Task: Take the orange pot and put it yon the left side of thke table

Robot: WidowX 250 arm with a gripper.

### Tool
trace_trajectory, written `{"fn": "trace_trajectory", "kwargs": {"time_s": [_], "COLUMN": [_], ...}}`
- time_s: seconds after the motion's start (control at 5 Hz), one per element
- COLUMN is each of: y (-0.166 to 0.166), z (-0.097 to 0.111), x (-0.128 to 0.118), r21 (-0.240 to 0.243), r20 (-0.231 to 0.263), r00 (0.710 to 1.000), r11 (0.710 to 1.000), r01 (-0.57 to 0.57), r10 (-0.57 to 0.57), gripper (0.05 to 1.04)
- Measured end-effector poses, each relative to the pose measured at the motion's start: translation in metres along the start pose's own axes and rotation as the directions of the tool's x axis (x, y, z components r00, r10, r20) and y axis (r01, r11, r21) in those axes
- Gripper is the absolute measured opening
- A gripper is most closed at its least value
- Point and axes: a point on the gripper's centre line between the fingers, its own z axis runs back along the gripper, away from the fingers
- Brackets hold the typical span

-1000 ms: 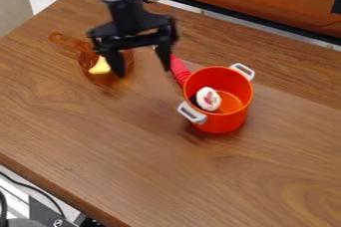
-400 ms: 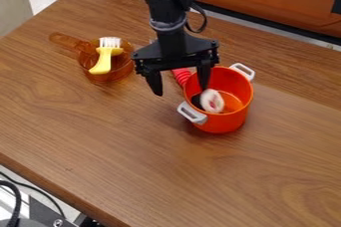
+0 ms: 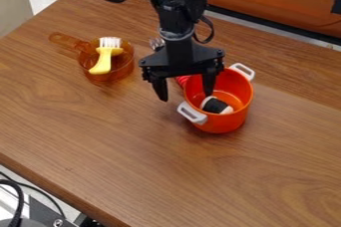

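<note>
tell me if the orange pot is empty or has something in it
Not empty: inside the orange pot, a black-and-white sushi roll lies near the bottom.

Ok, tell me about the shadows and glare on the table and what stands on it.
Camera view: a soft shadow at the lower left of the orange pot's base; camera view: a faint, amber-tinted one below the see-through pan; camera view: no harsh glare on the table.
</note>
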Motion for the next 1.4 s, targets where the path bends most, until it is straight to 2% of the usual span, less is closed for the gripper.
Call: {"fn": "trace_trajectory", "kwargs": {"time_s": [0.2,0.6,0.8,1.0,1.2,1.4], "y": [0.002,0.007,0.009,0.01,0.013,0.023], "z": [-0.01,-0.015,-0.015,-0.009,-0.001,0.019], "x": [-0.002,-0.012,-0.015,-0.015,-0.015,-0.012], "r21": [0.022,-0.014,-0.027,-0.037,-0.051,-0.09], "r20": [-0.001,-0.055,-0.095,-0.099,-0.117,-0.099], "r00": [1.0,0.998,0.995,0.995,0.993,0.995], "r11": [1.0,1.0,1.0,0.999,0.998,0.996], "r01": [-0.008,-0.027,-0.016,-0.021,-0.026,-0.008], "r10": [0.008,0.026,0.013,0.017,0.019,0.0], "gripper": [0.959,0.413,0.196,0.075,0.056,0.055]}}
